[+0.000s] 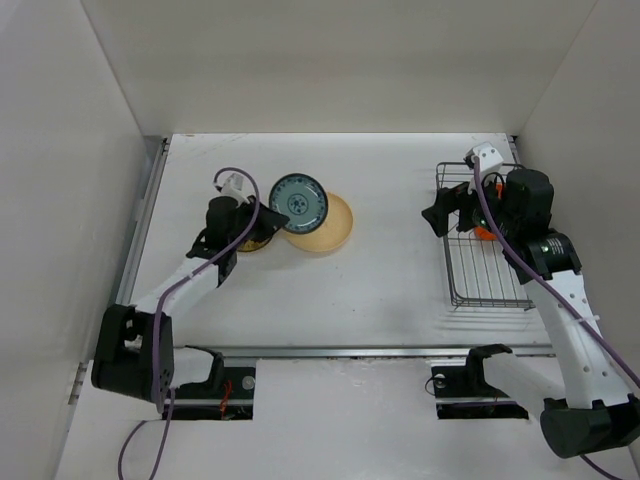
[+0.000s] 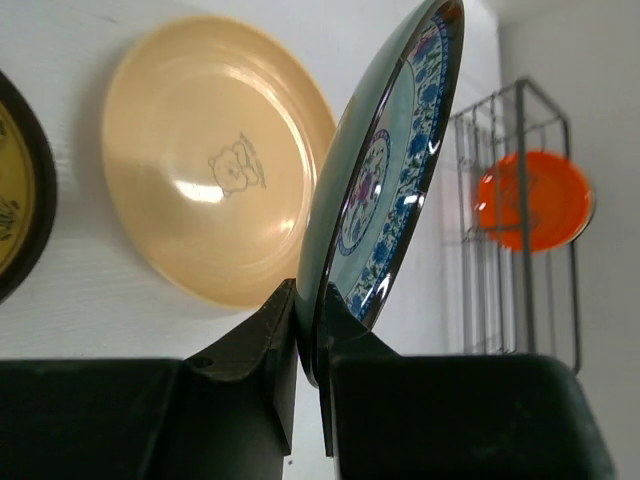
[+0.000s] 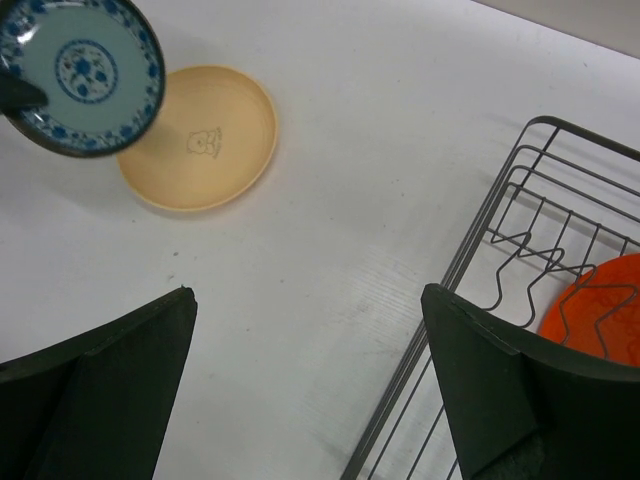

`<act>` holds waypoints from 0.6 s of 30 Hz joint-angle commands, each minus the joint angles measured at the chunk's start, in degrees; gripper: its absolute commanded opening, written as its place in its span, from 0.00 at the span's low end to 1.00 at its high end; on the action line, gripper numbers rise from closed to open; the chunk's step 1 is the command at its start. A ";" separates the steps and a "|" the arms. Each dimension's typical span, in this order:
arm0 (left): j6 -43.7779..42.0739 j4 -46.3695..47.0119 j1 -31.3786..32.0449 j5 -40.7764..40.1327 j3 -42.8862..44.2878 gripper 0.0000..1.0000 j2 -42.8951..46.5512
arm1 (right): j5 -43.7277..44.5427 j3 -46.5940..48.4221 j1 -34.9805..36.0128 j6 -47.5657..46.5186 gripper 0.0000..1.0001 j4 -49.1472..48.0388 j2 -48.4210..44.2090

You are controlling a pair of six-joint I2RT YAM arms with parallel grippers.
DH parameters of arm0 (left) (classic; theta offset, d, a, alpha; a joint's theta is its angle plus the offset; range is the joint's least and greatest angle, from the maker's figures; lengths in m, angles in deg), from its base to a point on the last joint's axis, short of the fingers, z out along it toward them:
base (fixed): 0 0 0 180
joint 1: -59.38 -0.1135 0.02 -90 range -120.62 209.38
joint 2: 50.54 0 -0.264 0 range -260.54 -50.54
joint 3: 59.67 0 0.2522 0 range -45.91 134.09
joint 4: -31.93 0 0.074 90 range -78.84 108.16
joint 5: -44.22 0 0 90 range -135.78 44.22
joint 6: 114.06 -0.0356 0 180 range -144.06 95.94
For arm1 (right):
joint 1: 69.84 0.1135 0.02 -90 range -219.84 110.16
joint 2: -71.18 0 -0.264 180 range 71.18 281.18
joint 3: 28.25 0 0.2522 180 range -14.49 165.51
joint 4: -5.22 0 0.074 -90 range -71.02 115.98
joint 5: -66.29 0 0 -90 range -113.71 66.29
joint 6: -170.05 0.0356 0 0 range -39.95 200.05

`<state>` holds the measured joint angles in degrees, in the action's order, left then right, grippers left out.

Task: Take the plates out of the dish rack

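1. A yellow-patterned plate with a dark rim is being carried flat by the counter toward its left edge, partly hidden under the left arm.
2. A light blue patterned plate is being pinched at its rim by the left gripper, closed tight on it. The plate is being held tilted, and in the top view it overlaps the left rim of the next plate.
3. A peach-tan plate is being supported flat by the counter, left of centre.
4. The right gripper is being held wide open, with nothing between its fingers, at the rack's left side.
5. The dish rack is being carried along the counter's right edge. An orange-red plate is being held among its wires toward the far end.
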<state>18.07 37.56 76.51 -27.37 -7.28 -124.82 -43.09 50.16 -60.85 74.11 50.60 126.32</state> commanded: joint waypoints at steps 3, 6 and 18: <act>9.54 6.09 -7.18 1.80 -5.14 0.00 4.75 | -0.93 0.05 -0.38 0.66 1.00 -3.14 -0.91; 12.09 6.09 -11.31 2.33 -8.04 0.00 5.46 | -0.93 -0.48 -0.91 0.66 1.00 -3.14 -1.43; 16.14 1.88 -23.10 -1.01 -14.46 0.00 14.08 | -0.93 -1.00 -1.44 0.66 1.00 -3.67 -1.43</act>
<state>32.85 38.44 54.13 -27.87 -21.94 -112.41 -43.57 49.41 -61.61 74.11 50.18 125.92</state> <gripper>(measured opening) 0.065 0.999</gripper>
